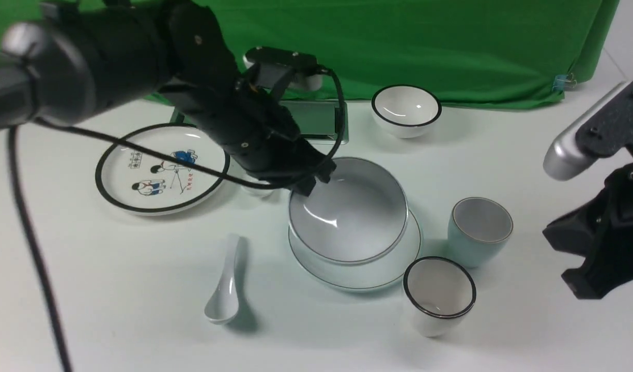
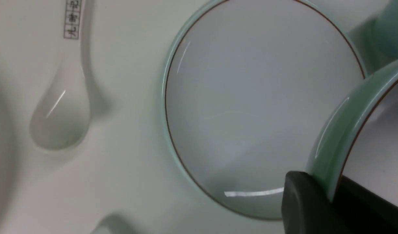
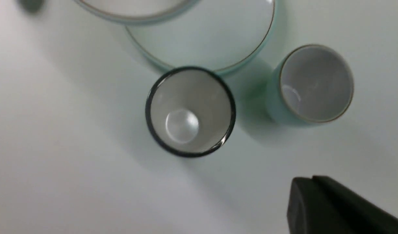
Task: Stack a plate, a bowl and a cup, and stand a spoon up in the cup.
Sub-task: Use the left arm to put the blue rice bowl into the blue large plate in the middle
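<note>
My left gripper [image 1: 308, 185] is shut on the far-left rim of the pale blue-grey bowl [image 1: 347, 212], one finger inside and one outside [image 2: 328, 191]. The bowl [image 2: 341, 130] hangs tilted over the plain plate [image 1: 357, 283]; I cannot tell whether they touch. The plate's inside is bare in the left wrist view [image 2: 250, 97]. The pale blue cup [image 1: 479, 232] stands upright right of the plate, also in the right wrist view [image 3: 312, 84]. The plain white spoon [image 1: 224, 292] lies left of the plate. My right gripper [image 1: 580, 281] is shut and empty at the right [image 3: 311, 178].
A black-rimmed white cup [image 1: 440, 294] stands against the plate's near-right edge. A label-printed spoon [image 2: 60, 110] lies beside the plate, mostly under my left arm. The cartoon plate [image 1: 114, 178] is at the left, a black-rimmed white bowl [image 1: 406, 111] at the back.
</note>
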### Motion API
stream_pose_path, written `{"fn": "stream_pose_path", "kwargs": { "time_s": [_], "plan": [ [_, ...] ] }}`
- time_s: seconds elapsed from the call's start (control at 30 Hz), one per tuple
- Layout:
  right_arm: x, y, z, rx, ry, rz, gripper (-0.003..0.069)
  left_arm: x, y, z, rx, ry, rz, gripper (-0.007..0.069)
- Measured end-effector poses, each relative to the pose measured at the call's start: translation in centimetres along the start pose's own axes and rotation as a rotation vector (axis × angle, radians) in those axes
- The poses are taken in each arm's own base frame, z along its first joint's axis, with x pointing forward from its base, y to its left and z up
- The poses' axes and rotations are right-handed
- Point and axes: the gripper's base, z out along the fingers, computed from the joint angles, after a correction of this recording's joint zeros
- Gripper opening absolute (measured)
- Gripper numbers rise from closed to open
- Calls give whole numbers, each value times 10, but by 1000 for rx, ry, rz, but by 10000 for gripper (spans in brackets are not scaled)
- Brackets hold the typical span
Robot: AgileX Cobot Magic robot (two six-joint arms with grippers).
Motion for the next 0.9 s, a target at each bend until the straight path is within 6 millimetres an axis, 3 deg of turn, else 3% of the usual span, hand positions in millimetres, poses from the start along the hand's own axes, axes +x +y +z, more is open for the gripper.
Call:
{"fn": "stream_pose_path", "kwargs": {
  "time_s": [0.1,0.23,0.5,0.6,0.73,0.8,0.9],
  "plan": [
    [-4,-4,4,21,14,20,38,-7,8,27,5,34,-27,-8],
    [-3,-23,28,57,110,95,22,-11,20,66,3,88,-75,-8],
    [-7,-61,81,85,253,253,36,-12,28,82,-27,82,-96,29],
    [-15,-68,99,76,274,270,123,-13,31,81,-57,77,-97,86],
    [-26,-75,126,60,289,287,380,-14,32,74,-95,90,-79,204],
    [-30,-79,142,57,296,287,489,-16,29,59,-105,91,-65,269],
    [-30,-82,163,52,307,286,554,-22,22,28,-116,67,-39,314]
  ]
}}
